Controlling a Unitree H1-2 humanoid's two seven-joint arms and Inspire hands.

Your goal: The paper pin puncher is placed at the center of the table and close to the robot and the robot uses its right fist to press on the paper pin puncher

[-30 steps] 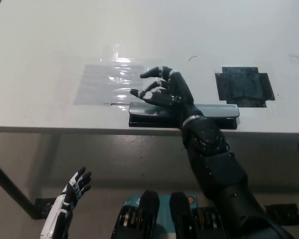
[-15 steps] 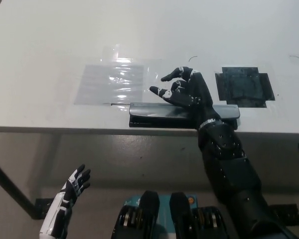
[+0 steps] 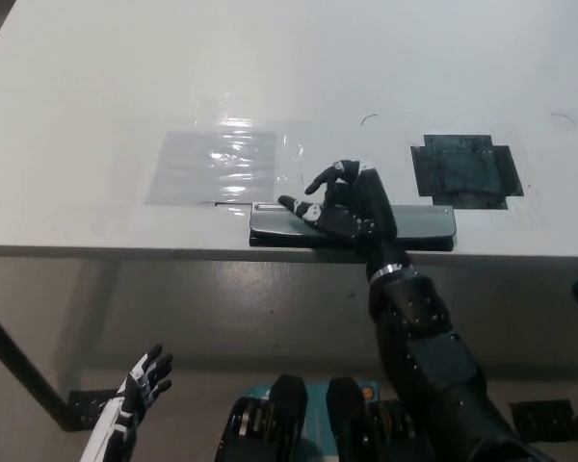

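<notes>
The paper pin puncher [image 3: 419,223] is a long dark grey bar lying along the table's near edge, at the middle. My black right hand [image 3: 349,200] rests on top of its middle part, fingers curled but apart, holding nothing. The puncher's ends show on either side of the hand. My white left hand [image 3: 135,390] hangs low at the lower left, below the table, fingers spread.
The white table [image 3: 96,96] fills the upper picture; its front edge runs just below the puncher. A clear plastic sheet [image 3: 222,164] lies left of the hand. A black square patch [image 3: 467,170] sits at the right.
My right hand has shifted right along the puncher, then come back toward the near edge and lowered onto it, fingers curling in. The camera view has tipped slightly.
</notes>
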